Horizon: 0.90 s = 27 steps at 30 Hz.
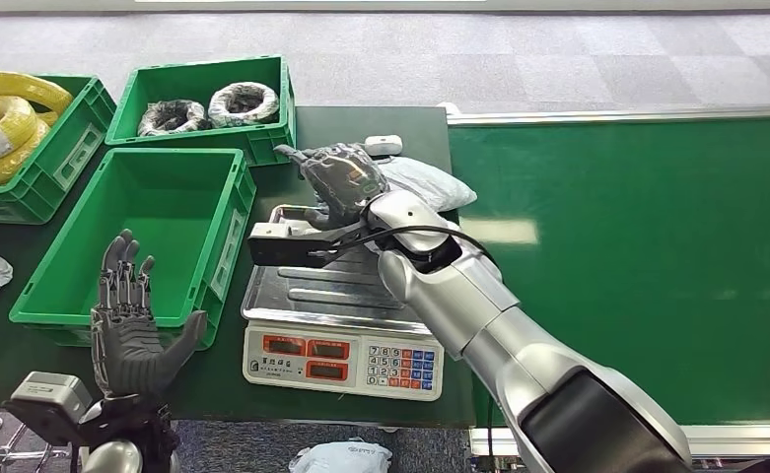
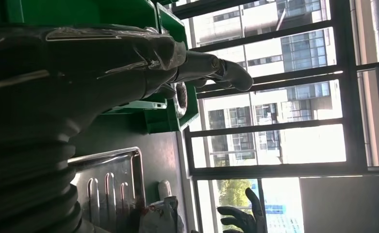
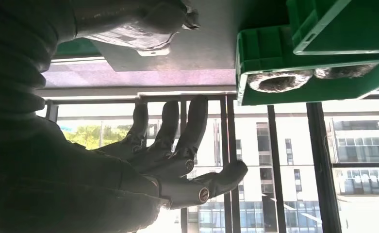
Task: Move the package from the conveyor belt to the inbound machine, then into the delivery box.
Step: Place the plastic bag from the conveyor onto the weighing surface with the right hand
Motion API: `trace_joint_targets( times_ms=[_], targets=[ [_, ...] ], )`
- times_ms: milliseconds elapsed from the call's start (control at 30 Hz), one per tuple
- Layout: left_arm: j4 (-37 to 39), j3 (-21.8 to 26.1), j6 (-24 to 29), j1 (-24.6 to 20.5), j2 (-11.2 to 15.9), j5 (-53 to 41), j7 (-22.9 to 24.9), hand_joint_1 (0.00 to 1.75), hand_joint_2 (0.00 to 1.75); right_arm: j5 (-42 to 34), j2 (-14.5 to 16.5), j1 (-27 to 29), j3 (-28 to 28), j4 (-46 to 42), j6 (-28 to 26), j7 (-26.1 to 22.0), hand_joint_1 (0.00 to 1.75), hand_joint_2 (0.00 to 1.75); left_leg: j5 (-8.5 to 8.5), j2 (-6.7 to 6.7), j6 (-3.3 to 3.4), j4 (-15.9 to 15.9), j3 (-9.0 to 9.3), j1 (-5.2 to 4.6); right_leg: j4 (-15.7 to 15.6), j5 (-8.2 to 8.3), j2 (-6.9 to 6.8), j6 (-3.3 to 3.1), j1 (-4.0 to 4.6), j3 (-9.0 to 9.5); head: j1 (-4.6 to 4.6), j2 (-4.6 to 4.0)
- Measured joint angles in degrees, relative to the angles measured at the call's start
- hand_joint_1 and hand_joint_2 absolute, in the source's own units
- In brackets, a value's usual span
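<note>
My right hand (image 1: 339, 180) over the scale (image 1: 346, 325) pan, fingers spread, gripping nothing, white package (image 1: 425, 181) just beyond it, my left hand (image 1: 129, 325) open, empty, beside green bin (image 1: 218, 256)

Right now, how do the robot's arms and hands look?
The right arm is glossy silver, black near the shoulder, with a black cable looping at the wrist. Both hands, left hand and right hand, are dark grey. The wrist cover is grey and ribbed.

Ribbed, glossy stainless-steel scale pan (image 1: 336, 291); smooth green plastic crate (image 1: 164, 212); crinkled white plastic-film package (image 1: 425, 182); matt green conveyor belt (image 1: 637, 256); brushed silver metal arm (image 1: 489, 315).
</note>
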Motion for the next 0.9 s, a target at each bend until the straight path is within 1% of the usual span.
trace_joint_targets(
  times_ms=[167,433,667,833,867,900],
  targets=[
    [-0.7,0.3,0.8,0.4,0.0,0.4,0.0,0.00,1.75,2.1,-1.7,-1.8,-0.9,5.4,0.5,0.7,0.00,1.75,0.01,-0.08,0.00,0.0,0.01,0.00,0.0,0.00,-0.02,0.00,0.00,0.01,0.00,0.00],
    [-1.6,1.3,1.9,0.8,0.2,0.7,0.0,0.00,1.75,2.8,-6.4,-1.7,-1.7,12.2,3.5,-4.5,0.00,1.75,0.00,-0.10,0.00,0.0,0.01,0.00,0.0,0.01,-0.02,0.01,0.00,0.02,-0.01,0.00],
    [-3.0,1.7,2.5,2.3,0.3,0.7,0.0,0.00,1.75,1.0,-8.7,-0.8,-2.0,12.9,4.7,-7.4,0.00,1.75,0.00,-0.08,0.00,0.0,0.01,0.00,0.0,0.01,-0.01,0.00,0.00,0.00,-0.01,0.00],
    [-3.9,1.7,2.2,3.5,0.3,0.7,0.0,0.00,1.75,-2.5,-9.8,-0.1,-2.2,11.3,8.1,-10.5,0.00,1.75,0.00,-0.08,0.00,0.0,0.01,0.00,0.0,0.01,0.00,0.00,0.00,0.00,0.01,0.00],
    [-4.1,1.7,2.0,3.6,0.3,0.7,0.0,0.00,1.75,-3.2,-10.0,0.2,-2.2,10.8,8.9,-11.2,0.22,1.75,0.00,-0.08,0.00,0.0,0.01,0.00,0.0,0.01,0.00,0.00,0.00,0.00,0.00,0.00],
    [-4.2,1.7,1.8,3.7,0.3,0.6,0.0,0.00,1.75,-3.7,-10.0,0.6,-2.1,10.3,9.3,-11.7,0.58,1.75,0.00,-0.08,0.00,0.0,0.01,0.00,0.0,0.01,-0.01,0.00,0.00,0.01,0.00,0.00]
  ],
)
